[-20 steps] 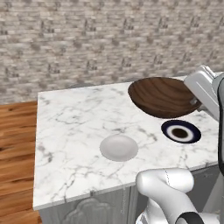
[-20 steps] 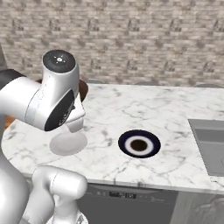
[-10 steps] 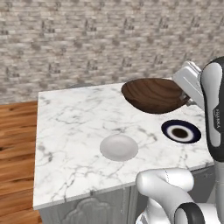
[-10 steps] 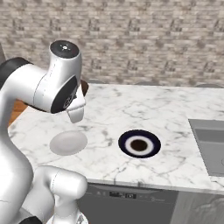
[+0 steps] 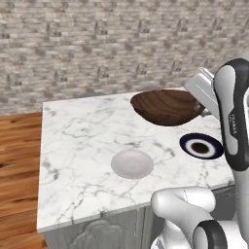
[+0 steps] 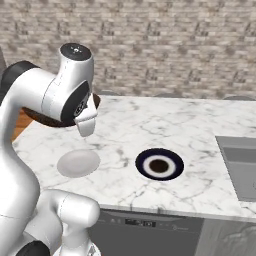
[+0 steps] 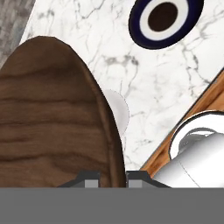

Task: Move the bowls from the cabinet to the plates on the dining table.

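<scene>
- Above the dining table [image 5: 82,141], the dark brown wood-grain bowl [image 5: 168,106] is held clear of the marble surface, tilted, with its rim toward the gripper.
- The gripper [image 7: 113,177] is clenched on the rim of the bowl; in the hand view the two dark fingertips [image 7: 89,178] sit on either side of the rim edge, one inside and one outside.
- In the left base view, the bowl hangs over the far right part of the table, farther from the camera than the navy plate [image 5: 201,146] and not touching it.
- The navy plate lies flat on the marble near the right front edge. It has a white ring and a dark centre.
- The pale whitish-grey plate [image 5: 132,163] lies flat on the marble near the front edge, left of the navy plate and well apart from it.
- In the hand view, the bowl [image 7: 52,118] covers most of the pale plate [image 7: 119,109], leaving a sliver exposed beside the rim; the navy plate [image 7: 165,19] appears at the top.
- In the right base view, the arm hides most of the bowl [image 6: 40,119]; a dark edge shows behind the wrist. The pale plate [image 6: 78,163] and the navy plate [image 6: 159,163] lie side by side.
- A brick wall [image 5: 107,44] stands behind the table, and a wooden floor [image 5: 19,170] lies to its left.
</scene>
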Available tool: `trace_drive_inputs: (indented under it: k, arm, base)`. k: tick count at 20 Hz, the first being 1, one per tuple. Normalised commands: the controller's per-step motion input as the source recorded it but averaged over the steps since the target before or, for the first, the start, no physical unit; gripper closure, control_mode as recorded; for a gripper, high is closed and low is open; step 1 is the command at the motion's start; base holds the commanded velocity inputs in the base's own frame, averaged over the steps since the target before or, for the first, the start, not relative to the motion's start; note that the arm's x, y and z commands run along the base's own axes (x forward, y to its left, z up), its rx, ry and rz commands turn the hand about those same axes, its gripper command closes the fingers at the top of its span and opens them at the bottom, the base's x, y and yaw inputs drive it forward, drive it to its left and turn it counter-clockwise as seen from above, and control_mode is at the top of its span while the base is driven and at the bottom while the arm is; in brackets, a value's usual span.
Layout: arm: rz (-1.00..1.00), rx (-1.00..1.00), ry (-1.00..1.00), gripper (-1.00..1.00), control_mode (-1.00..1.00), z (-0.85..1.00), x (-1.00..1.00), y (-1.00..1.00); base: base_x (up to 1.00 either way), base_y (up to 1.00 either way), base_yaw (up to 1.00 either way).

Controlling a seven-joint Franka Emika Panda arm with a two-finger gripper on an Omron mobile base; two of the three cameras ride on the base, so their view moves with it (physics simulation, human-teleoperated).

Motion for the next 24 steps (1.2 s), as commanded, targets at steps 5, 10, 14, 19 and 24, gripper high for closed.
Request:
trace_drive_inputs:
  k: [5,10,14,19,24]
  arm:
    - [0.0,-0.01,0.0,1.0,-1.0,-0.25,0.1,0.0]
    - [0.0,0.0,0.0,1.0,-1.0,-0.25,0.05,0.0]
    - [0.0,0.0,0.0,1.0,-1.0,-0.12,0.0,0.03]
    - [0.01,0.0,0.0,1.0,-1.0,-0.18,0.0,0.05]
    - [0.01,0.06,0.0,1.0,-1.0,-0.25,0.0,0.14]
  base:
    - [0.0,0.0,0.0]
    - [0.0,0.0,0.0]
    - [0.0,0.0,0.0]
    - [0.0,0.0,0.0]
    - [0.0,0.0,0.0]
